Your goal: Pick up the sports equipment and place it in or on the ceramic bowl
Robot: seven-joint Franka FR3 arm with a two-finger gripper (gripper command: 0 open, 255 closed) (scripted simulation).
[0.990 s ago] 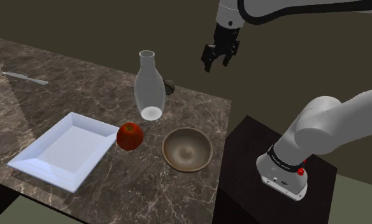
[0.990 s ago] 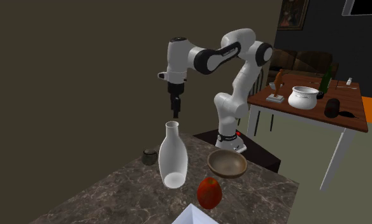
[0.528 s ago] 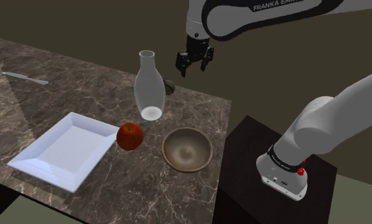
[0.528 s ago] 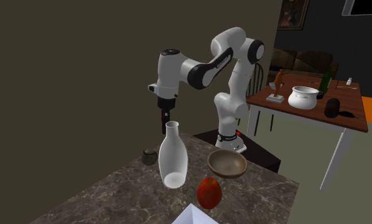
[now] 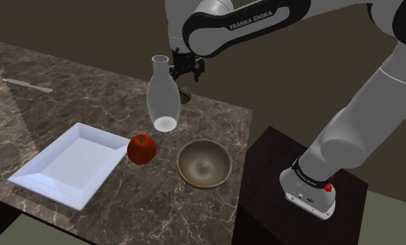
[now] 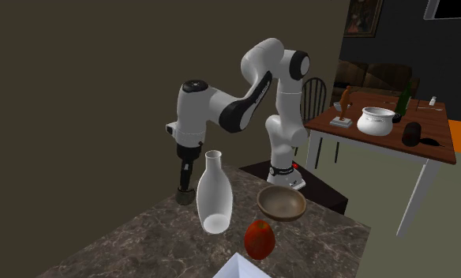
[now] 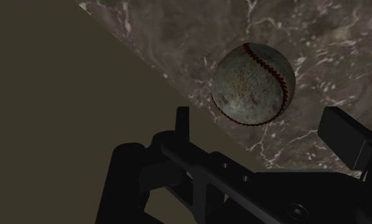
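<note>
Lowered since the earlier frame, the tool (image 7: 264, 130), jaws apart, hangs over the baseball (image 7: 253, 84) beside the clear vase (image 5: 162, 97); grasp appears imminent.

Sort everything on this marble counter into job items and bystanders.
Job: baseball, brown bowl, open claw.
Bystanders: clear vase, red apple, white tray, knife.

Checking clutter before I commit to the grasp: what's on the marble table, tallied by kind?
Baseball: 1
Apple: 1
Bowl: 1
Clear vase: 1
White tray: 1
Knife: 1
Total: 6
</note>
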